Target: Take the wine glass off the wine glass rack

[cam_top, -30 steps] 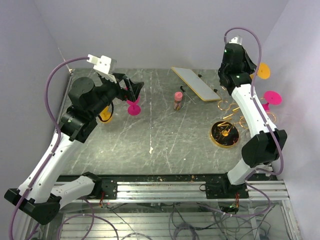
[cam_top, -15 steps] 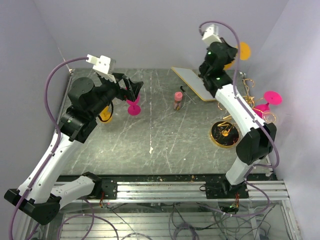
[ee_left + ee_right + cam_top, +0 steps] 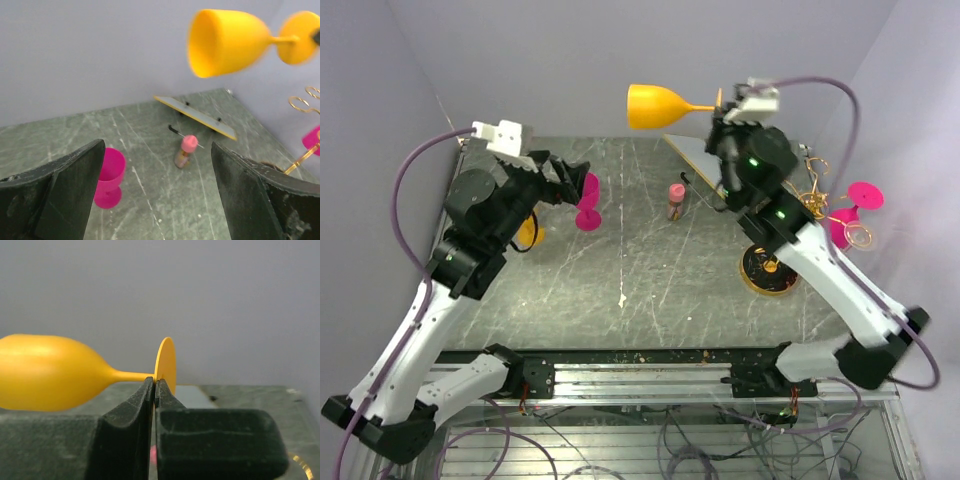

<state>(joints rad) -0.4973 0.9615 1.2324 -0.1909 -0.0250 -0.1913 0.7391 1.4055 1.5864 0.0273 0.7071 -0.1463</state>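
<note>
While right hand (image 3: 154,385) grips orange wine glass (image 3: 50,372) aloft | left hand (image 3: 157,145) spread by pink glass (image 3: 111,175)

Table (image 3: 650,290) layout: wine glass rack (image 3: 766,272) at right edge, mid-depth; hanging glass (image 3: 848,212) among its loop arms, on far-right side; board (image 3: 695,157) at rear, right of centre; bottle (image 3: 675,201) just in front of board, apart from it; standing glass (image 3: 587,208) left of bottle, under left gripper (image 3: 580,182); half-hidden glass (image 3: 529,232) further left, beneath left arm; wine glass (image 3: 658,106) high above rear of table, lying sideways, bowl leftward, foot pinched in right gripper (image 3: 720,105), well apart from rack.
</note>
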